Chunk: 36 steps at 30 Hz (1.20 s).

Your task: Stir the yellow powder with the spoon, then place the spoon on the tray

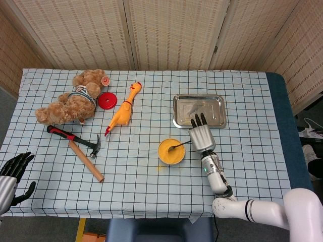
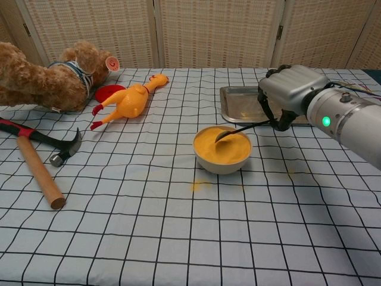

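Observation:
A white bowl (image 2: 221, 162) of yellow powder (image 1: 170, 152) stands mid-table. My right hand (image 1: 201, 136) (image 2: 288, 95) holds the dark handle of a spoon (image 2: 238, 128) (image 1: 180, 145) just right of the bowl. The spoon's tip dips into the powder near the bowl's middle. The metal tray (image 1: 199, 111) (image 2: 238, 102) lies behind the bowl, just beyond my right hand. My left hand (image 1: 14, 172) hangs off the table's near left corner with fingers apart, holding nothing.
A hammer (image 1: 81, 146) lies at the left, with a teddy bear (image 1: 73, 102), a red disc (image 1: 107, 101) and a yellow rubber chicken (image 1: 123, 110) behind it. Some spilled powder (image 2: 200, 186) marks the cloth in front of the bowl. Folding screens (image 1: 166, 30) stand behind the table.

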### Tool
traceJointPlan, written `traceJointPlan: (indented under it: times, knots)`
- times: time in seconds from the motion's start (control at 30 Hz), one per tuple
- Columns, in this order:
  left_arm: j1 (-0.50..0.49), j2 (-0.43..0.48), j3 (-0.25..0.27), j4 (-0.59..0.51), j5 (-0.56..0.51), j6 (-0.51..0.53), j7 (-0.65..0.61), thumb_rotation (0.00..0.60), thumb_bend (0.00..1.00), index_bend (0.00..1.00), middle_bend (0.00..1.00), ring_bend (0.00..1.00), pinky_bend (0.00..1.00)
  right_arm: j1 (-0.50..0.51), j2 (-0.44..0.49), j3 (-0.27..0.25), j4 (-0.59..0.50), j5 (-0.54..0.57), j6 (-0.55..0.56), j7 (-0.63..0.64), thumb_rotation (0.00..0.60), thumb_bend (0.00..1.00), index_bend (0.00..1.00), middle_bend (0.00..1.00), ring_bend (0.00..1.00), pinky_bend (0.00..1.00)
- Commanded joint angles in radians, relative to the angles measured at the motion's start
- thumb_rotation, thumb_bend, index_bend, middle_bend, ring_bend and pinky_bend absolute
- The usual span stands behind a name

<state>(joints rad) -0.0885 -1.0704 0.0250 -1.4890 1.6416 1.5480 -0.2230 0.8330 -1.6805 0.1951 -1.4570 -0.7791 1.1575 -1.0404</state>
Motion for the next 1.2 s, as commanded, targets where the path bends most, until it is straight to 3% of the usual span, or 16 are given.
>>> traceJointPlan:
  times: [0.03, 0.63, 0.97, 1.2]
  knots:
    - [-0.001, 0.0, 0.0, 0.001, -0.001, -0.002, -0.001, 0.6, 0.46, 0.0, 0.0, 0.0, 0.1, 0.007, -0.006, -0.009, 0.007, 0.008, -0.007, -0.011, 0.6, 0.65, 0.91, 0.17, 0.0, 0.0]
    - [0.001, -0.001, 0.005, -0.004, 0.014, 0.008, 0.007, 0.6, 0.46, 0.0, 0.0, 0.0, 0.1, -0.012, 0.1, -0.052, -0.188, 0.01, 0.073, -0.053, 0.6, 0.65, 0.91, 0.18, 0.0, 0.0]
    - [0.002, 0.0, 0.003, -0.004, 0.009, 0.008, 0.007, 0.6, 0.46, 0.0, 0.0, 0.0, 0.1, -0.037, -0.004, -0.042, -0.014, -0.13, 0.122, 0.102, 0.6, 0.65, 0.9, 0.18, 0.0, 0.0]
    - [-0.002, -0.001, 0.001, -0.002, 0.002, 0.0, 0.004, 0.6, 0.46, 0.0, 0.0, 0.0, 0.1, -0.03, -0.064, 0.032, 0.165, -0.068, 0.051, 0.18, 0.6, 0.65, 0.9, 0.18, 0.0, 0.0]
